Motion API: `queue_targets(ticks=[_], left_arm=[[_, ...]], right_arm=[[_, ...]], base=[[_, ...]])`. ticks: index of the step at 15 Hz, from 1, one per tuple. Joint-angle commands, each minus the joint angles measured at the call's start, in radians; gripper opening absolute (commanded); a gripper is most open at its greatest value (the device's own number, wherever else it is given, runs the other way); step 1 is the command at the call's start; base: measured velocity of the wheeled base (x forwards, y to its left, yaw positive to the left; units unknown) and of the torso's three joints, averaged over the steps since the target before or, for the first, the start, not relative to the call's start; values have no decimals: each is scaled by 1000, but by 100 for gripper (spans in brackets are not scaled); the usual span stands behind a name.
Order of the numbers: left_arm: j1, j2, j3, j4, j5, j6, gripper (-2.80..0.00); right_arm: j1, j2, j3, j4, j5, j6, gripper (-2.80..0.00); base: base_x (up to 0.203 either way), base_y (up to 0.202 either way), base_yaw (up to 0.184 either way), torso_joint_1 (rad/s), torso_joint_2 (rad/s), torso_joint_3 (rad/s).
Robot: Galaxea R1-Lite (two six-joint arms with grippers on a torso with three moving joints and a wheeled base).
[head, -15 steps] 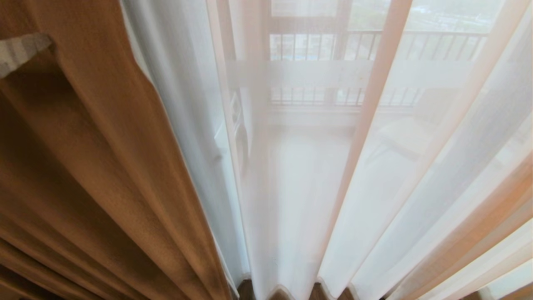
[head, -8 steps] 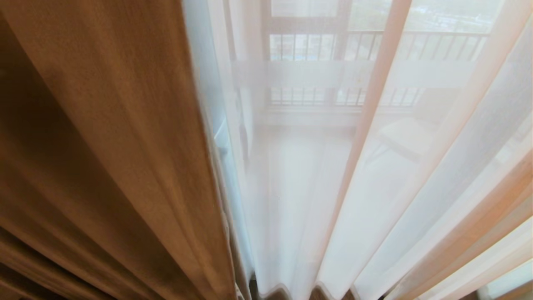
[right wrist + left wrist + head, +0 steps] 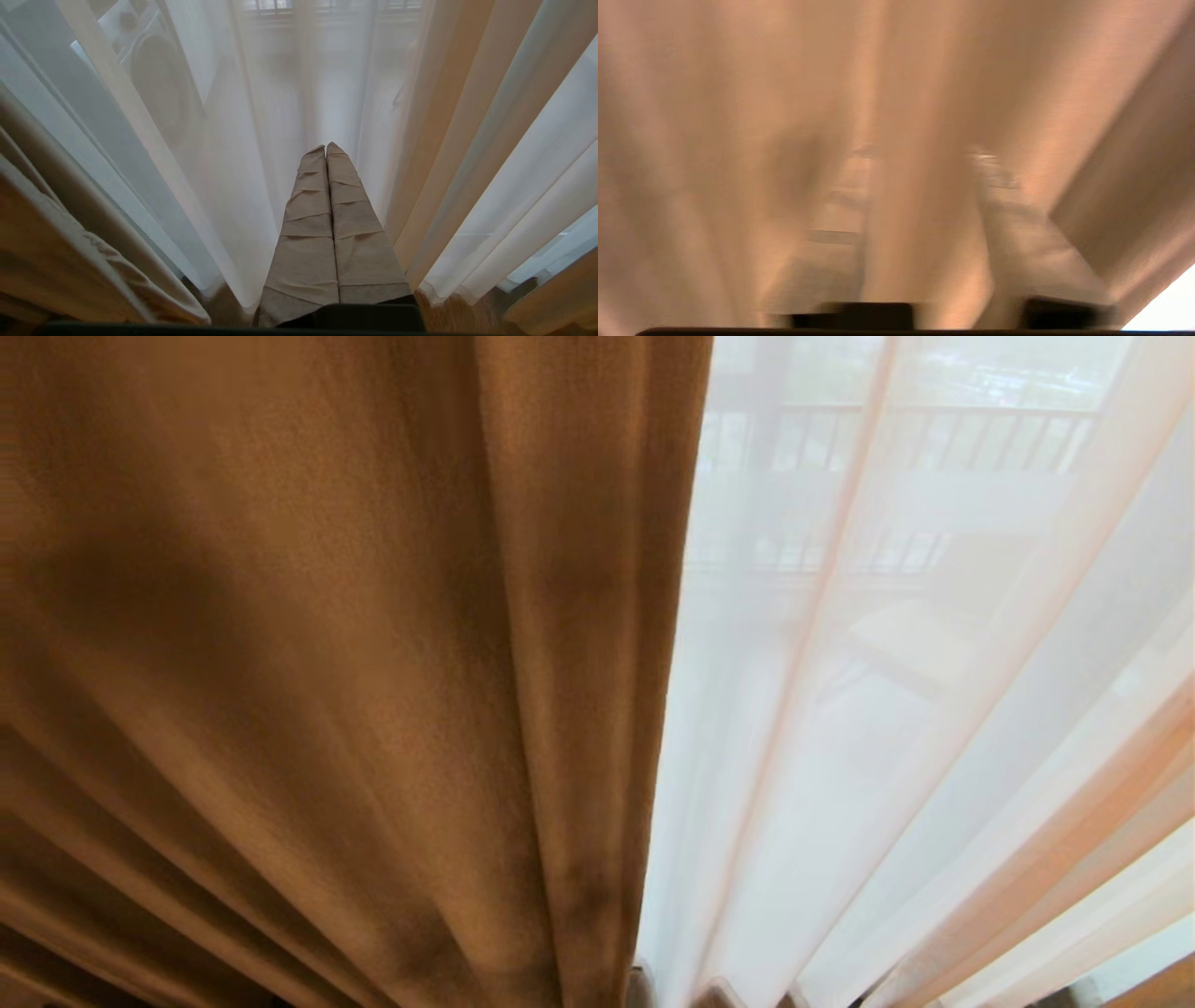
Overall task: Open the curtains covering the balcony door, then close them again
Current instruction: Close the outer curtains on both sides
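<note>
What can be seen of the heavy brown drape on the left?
The heavy brown woven drape hangs in deep vertical pleats, filling the left half of the head view down to its lower edge. Its inner edge lies against the thin white sheer curtain. In the left wrist view, a fold runs between the left gripper fingers, which are still closing on it.

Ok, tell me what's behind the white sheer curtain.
Through the white sheer a barred railing and pale balcony floor show faintly. The brown drape covers everything on the robot's left, so nothing behind it is visible.
</note>
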Motion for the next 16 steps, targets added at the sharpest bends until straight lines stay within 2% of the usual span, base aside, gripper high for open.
queue_targets(ticks=[1, 5, 10, 16], left_arm=[[1, -16, 35, -2, -3, -1, -280], [1, -33, 109, -3, -4, 3, -280], [2, -63, 218, -2, 1, 43, -280], [7, -192, 438, -6, 139, 154, -280]], right_arm=[[0, 0, 0, 0, 0, 1, -280], [0, 0, 0, 0, 0, 0, -280], [-1, 0, 0, 0, 0, 0, -280], [0, 0, 0, 0, 0, 0, -280]], base=[[0, 0, 0, 0, 0, 0], [0, 0, 0, 0, 0, 0], [0, 0, 0, 0, 0, 0], [0, 0, 0, 0, 0, 0]])
